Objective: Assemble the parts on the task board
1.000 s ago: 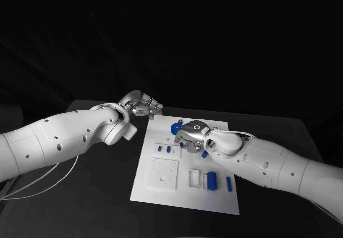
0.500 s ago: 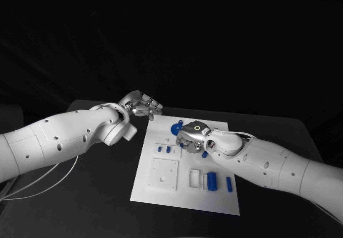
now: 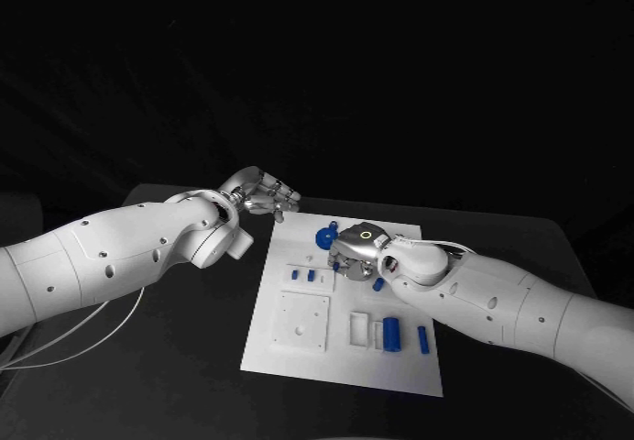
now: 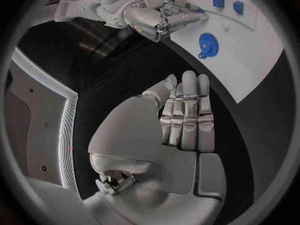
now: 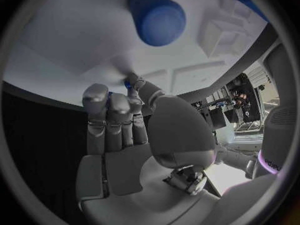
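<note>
The right silver many-fingered hand (image 3: 355, 255) sits low over the upper middle of the white rectangular task board (image 3: 299, 365), fingers drawn together with their tips down on the plate. In the right wrist view a small blue piece (image 5: 129, 79) shows between the thumb and the fingertips (image 5: 95, 93), so I judge this hand to be pinching a part against the board, though the piece is mostly hidden and its shape cannot be told. The round blue gear-like part (image 3: 323, 237) lies just beside this hand on its far side, toward the board's far edge, and a blue cylindrical peg (image 5: 156, 18) stands close in front of the fingers in the wrist view.

The left silver hand (image 3: 268, 194) hovers off the board's far left corner above the black worktop (image 3: 172, 321), fingers straight and close together, holding nothing; the left wrist view shows the gear (image 4: 207, 45) apart from it.

The right hand is plainly the nearer to the work. Two long blue bars (image 3: 397, 335) lie near the board's near edge, their long axes running toward the robot, behind the right wrist
</note>
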Action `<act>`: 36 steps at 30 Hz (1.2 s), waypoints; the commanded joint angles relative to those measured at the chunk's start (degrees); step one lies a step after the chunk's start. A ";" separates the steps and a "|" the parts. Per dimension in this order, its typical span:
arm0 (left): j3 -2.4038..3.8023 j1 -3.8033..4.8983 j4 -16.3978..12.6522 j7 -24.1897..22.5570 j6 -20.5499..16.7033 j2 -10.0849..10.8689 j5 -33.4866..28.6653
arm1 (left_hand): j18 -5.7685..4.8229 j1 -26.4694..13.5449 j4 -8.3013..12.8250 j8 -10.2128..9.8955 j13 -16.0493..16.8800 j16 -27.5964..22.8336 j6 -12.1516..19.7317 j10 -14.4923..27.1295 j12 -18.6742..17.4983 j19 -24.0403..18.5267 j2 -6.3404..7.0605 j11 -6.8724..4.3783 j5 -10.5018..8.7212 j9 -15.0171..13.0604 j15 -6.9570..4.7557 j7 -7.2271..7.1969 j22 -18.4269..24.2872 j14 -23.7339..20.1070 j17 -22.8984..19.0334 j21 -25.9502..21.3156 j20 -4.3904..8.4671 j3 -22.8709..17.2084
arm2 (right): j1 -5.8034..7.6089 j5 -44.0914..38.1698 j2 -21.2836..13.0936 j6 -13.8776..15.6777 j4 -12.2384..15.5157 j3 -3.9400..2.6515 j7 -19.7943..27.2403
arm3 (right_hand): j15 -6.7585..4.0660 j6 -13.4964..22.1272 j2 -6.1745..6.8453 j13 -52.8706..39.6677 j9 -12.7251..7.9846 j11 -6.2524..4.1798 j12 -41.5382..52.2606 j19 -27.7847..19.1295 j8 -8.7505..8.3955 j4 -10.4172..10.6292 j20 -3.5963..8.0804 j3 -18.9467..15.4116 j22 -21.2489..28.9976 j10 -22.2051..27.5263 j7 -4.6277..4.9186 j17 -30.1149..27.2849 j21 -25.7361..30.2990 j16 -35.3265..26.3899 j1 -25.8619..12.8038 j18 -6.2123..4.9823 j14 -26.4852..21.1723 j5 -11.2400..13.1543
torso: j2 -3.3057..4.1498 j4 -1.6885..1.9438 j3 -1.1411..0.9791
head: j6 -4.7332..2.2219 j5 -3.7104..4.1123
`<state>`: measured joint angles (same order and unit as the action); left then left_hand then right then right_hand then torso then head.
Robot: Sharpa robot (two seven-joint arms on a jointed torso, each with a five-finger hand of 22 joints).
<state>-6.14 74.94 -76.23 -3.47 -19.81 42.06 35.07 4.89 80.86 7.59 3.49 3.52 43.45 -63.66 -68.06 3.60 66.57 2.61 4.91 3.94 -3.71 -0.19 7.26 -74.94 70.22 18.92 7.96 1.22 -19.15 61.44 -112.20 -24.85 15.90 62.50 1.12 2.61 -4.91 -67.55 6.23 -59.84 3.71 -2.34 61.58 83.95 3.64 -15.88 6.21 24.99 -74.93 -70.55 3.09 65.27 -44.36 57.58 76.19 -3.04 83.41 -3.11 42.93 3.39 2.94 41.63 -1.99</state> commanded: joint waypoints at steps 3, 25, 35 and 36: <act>0.04 0.06 -0.02 -0.13 0.65 -0.04 0.17 | 0.33 0.05 -0.40 0.12 -0.07 -0.21 0.43 0.37 -0.23 0.27 0.19 0.16 -0.18 0.02 0.06 0.06 -1.20 0.29 0.06 -0.37 0.07 -0.10 | -0.19 -0.55 -0.28 -2.25 -0.39 0.14 -1.26 | 0.39 1.08 0.03 -0.33 -0.03 0.34 0.42 1.54 -0.13 -0.23 -0.52 0.47 -5.03 -0.05 0.03 -0.11 0.20 0.09 -0.30 -0.57 0.00 -0.37 | -0.01 0.03 0.01 | 0.00 0.10; 0.04 0.06 0.17 0.04 0.76 0.01 0.34 | 0.35 0.24 -0.35 0.11 -0.07 -0.22 0.46 0.47 -0.24 0.29 0.24 0.19 -0.12 0.02 0.06 0.08 -1.26 0.30 0.05 -0.35 0.09 -0.13 | -0.19 2.48 -1.41 -1.75 0.08 0.13 -1.67 | 0.70 3.85 -0.52 -0.92 0.00 1.02 0.19 2.17 -0.06 5.65 -0.88 -16.27 -4.90 -0.28 0.69 0.05 1.48 0.29 -2.03 -1.14 0.03 -4.91 | 0.00 0.01 -0.04 | -0.16 0.47; 0.04 0.06 0.28 0.06 0.73 -0.02 0.43 | 0.37 0.36 -0.29 0.11 -0.07 -0.23 0.47 0.47 -0.23 0.29 0.21 0.19 -0.12 0.02 0.05 0.10 -1.29 0.30 0.05 -0.29 0.10 -0.18 | -0.19 3.25 -1.87 -2.09 0.56 0.13 -1.45 | 0.55 4.45 -1.02 -0.98 -0.09 0.90 -0.06 2.18 -0.12 3.30 -0.71 -14.54 -4.97 -0.04 0.86 0.08 1.50 0.24 -2.32 -1.05 0.02 -14.14 | 0.02 0.06 0.04 | -0.28 0.62; 0.04 0.06 0.28 0.06 0.73 -0.02 0.43 | 0.37 0.36 -0.29 0.11 -0.07 -0.23 0.47 0.47 -0.23 0.29 0.21 0.19 -0.12 0.02 0.05 0.10 -1.29 0.30 0.05 -0.29 0.10 -0.18 | -0.19 3.29 -1.89 -2.22 0.57 0.12 -1.42 | 0.56 4.23 -1.29 -1.04 -0.08 0.92 -0.02 2.19 -0.10 2.48 -0.72 -13.32 -4.99 -0.02 0.90 0.09 1.42 0.22 -2.54 -1.06 0.01 -14.53 | 0.01 0.07 0.04 | -0.20 0.62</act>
<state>-6.14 74.94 -75.90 -3.17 -19.68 42.10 35.17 4.89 80.86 7.59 3.49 3.52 43.44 -63.66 -67.85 3.60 66.56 2.61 5.11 3.94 -3.71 -0.19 7.26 -74.92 70.22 18.90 7.96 1.22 -19.15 61.52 -109.05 -26.58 15.72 63.24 1.05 1.20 -4.50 -63.07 5.16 -60.82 3.70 -1.63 61.81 84.14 3.64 -12.88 5.61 10.88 -74.92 -70.85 3.68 65.29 -43.09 57.58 73.78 -3.04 83.42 -17.27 42.95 3.42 2.95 41.36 -1.40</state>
